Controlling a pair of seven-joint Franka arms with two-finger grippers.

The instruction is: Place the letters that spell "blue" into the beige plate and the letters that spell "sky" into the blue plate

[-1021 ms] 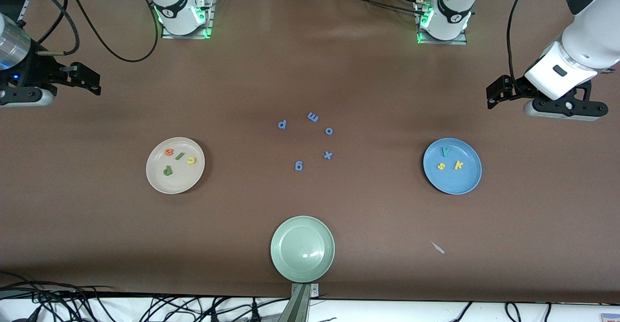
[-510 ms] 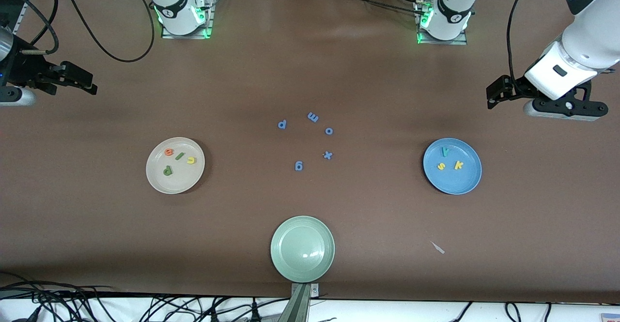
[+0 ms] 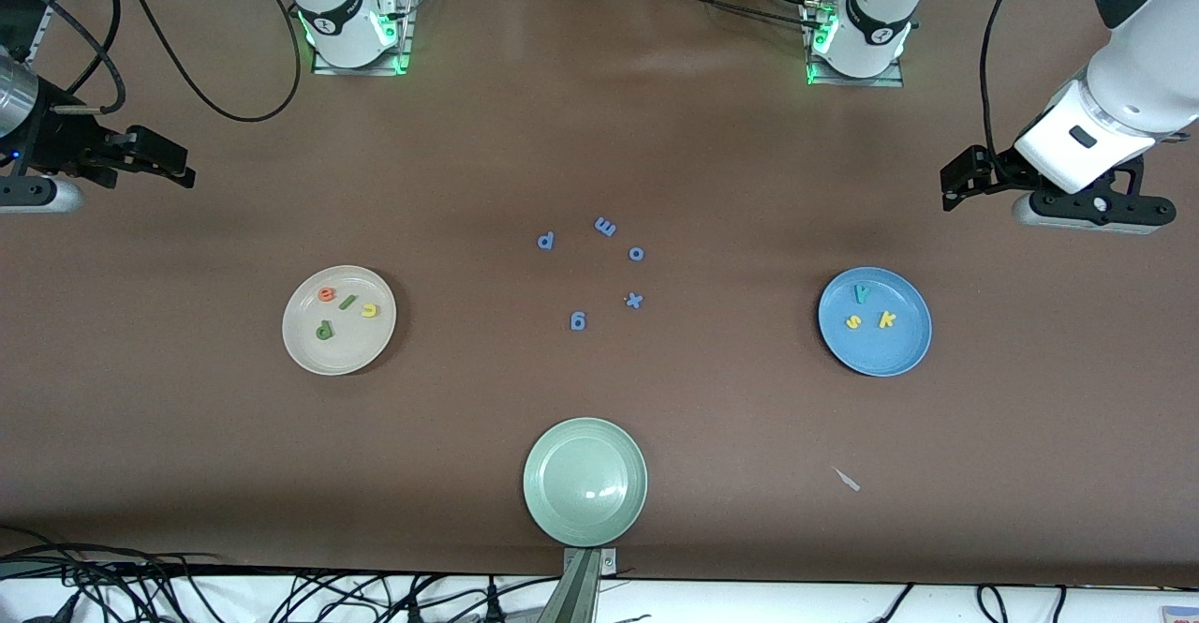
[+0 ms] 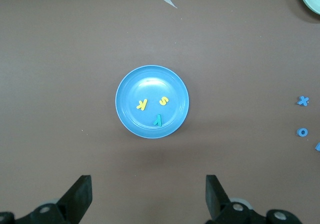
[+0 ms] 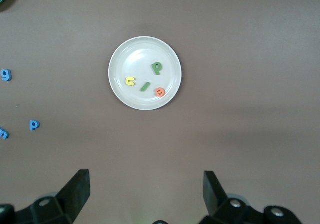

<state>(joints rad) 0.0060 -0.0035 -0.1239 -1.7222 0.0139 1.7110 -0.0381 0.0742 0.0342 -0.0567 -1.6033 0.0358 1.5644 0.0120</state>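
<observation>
- Hovering at the counter's edge is the right gripper (image 3: 173,166); since a second ago it has been staying nearly in place above the bare counter at the right arm's end, while the left gripper (image 3: 957,183) is holding its place over the left arm's end; no letter or plate has moved.
- Both sets of jaws are standing wide open and gripping nothing.
- Sitting in the beige plate (image 3: 309,347) are the dark green b (image 3: 324,330), light green l (image 3: 347,302), yellow u (image 3: 369,310) and orange e (image 3: 326,294); lying in the blue plate (image 3: 876,356) are the yellow s (image 3: 853,321), yellow k (image 3: 886,320) and teal y (image 3: 861,292); the sorting is looking unfinished.
- Risk seems small; a low sweep toward the middle could be scattering the blue letters (image 3: 635,301) or nudging a plate.
- Open counter is surrounding each plate; the pale green plate (image 3: 584,525) is sitting close to the counter's near edge.
</observation>
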